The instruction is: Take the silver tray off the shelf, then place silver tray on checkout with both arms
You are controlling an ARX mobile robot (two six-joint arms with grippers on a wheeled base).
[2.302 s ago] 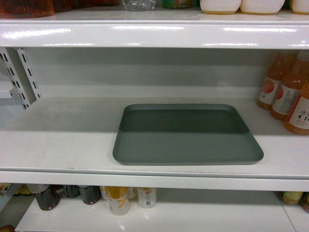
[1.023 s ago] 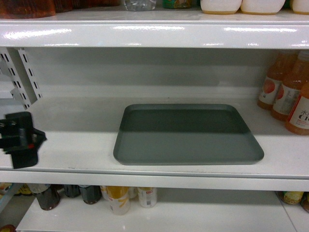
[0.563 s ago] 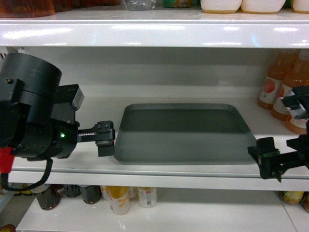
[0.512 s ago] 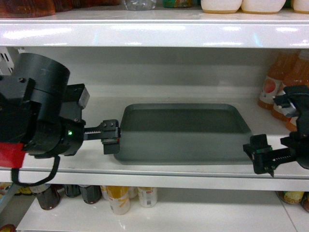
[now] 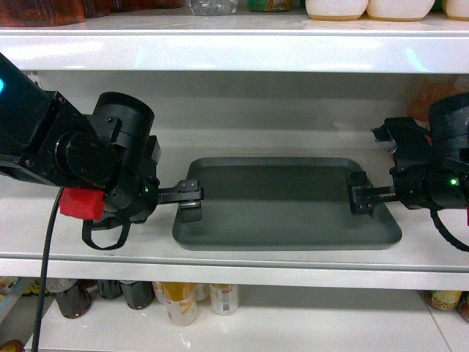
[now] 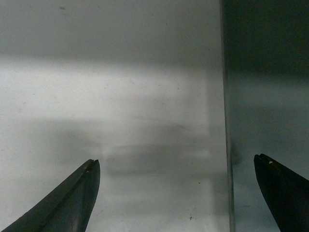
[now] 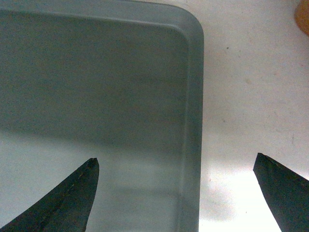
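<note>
Silver tray (image 5: 286, 205) flat on shelf (image 5: 88, 220). Left hand (image 5: 189, 199) spread wide, straddling left rim. Right hand (image 5: 360, 194) spread wide astride right rim. Neither gripping.

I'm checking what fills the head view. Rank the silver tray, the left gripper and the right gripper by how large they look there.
1. silver tray, the widest.
2-3. left gripper, then right gripper: the left one fills more of the view. Each is open over one end of the tray.
</note>
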